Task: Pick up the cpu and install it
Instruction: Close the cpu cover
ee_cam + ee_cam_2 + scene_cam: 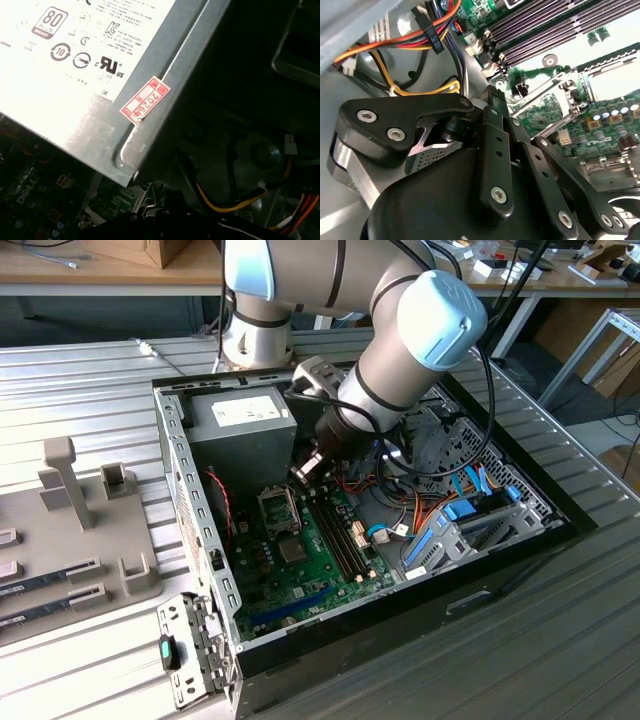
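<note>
Exterior view: you've got the arm [400, 350] reaching down into the open PC case [480, 570], w/ the gripper [305, 468] hanging just above the green motherboard [310, 560], right beside the silver socket frame [279, 507]. The grey power supply [240, 435] sits just beside the gripper, on the exterior view's left. A grey fixture tray [80, 530] lies outside the case, well apart on that same side. You can't make out the cpu here, nor how the jaws stand.

Second wrist view: you're looking past the black gripper linkage [495, 165] at the motherboard [580, 125]. The socket frame [600, 80] is swung up open, bright and washed out inside, so whether a chip lies in it can't be told. RAM slots [540, 25] run alongside; orange/yellow cables [415, 40] bundle nearby. Jaw state: shut.

First wrist view: the power supply [100, 75] w/ its white label and a small red sticker [145, 105] looms close; yellow wires [225, 200] below. No cpu you can identify.
</note>
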Robot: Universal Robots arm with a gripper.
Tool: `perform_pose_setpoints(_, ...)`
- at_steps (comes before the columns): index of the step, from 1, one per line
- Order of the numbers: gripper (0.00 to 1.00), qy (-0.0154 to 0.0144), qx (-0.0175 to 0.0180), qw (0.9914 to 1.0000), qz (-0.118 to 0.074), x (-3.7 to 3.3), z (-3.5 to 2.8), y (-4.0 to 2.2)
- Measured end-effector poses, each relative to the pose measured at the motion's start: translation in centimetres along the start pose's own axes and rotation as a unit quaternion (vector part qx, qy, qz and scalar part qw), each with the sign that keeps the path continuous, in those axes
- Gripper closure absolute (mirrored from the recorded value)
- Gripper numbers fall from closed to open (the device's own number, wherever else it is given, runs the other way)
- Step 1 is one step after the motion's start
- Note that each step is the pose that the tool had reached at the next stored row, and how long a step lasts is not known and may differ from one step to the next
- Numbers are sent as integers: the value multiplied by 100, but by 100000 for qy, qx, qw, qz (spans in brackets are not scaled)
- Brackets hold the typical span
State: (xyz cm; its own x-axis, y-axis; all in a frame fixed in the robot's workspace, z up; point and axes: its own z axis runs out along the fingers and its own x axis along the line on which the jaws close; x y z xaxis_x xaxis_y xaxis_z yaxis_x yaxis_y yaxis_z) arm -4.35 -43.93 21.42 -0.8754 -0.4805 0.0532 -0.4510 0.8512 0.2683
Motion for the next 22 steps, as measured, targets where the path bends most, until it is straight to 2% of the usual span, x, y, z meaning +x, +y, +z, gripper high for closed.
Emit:
perform_pose_setpoints(4,89,355,-356,99977,-2081,-13,8,-7)
perform_pose_setpoints(5,89,485,-536,99950,-3062,-17,15,-9)
perform_pose_setpoints(7,89,908,-645,99872,-4942,-17,19,-10)
perform_pose_setpoints(9,89,1355,-733,99749,-6913,-17,25,-12)
perform_pose_setpoints(11,89,1814,-806,99585,-8883,-17,31,-14)
perform_pose_setpoints(12,89,2076,-864,99472,-10014,-18,35,-15)
perform_pose_setpoints(14,89,2348,-970,99328,-11291,-20,37,-17)
perform_pose_setpoints(18,89,2418,-1338,99162,-12620,-26,31,-19)
perform_pose_setpoints(22,89,2465,-1369,99128,-12875,-24,-16,-6)
